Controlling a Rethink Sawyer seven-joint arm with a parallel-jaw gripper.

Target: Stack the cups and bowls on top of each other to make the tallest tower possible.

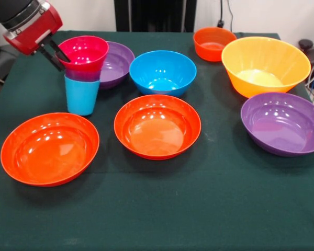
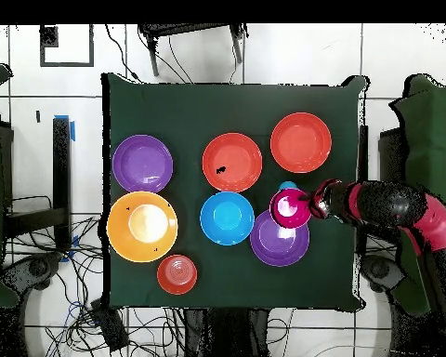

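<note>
The tower stands at the left in the front view: a light blue cup (image 1: 81, 97) at the bottom, a purple cup (image 1: 82, 75) nested in it, and the small pink bowl (image 1: 85, 52) on top. In the overhead view the pink bowl (image 2: 290, 208) hides the cups except for a sliver of the blue cup (image 2: 288, 186). My gripper (image 1: 62, 61) is at the pink bowl's left rim, with one finger inside the rim and one outside, shut on it. It also shows in the overhead view (image 2: 311, 203).
A wide purple bowl (image 1: 118, 64) sits right behind the tower. A medium blue bowl (image 1: 162, 72), two orange-red bowls (image 1: 49, 148) (image 1: 157, 125), a small orange bowl (image 1: 213, 43), a large yellow-orange bowl (image 1: 265, 65) and a second purple bowl (image 1: 282, 123) lie loose on the green table (image 1: 157, 209).
</note>
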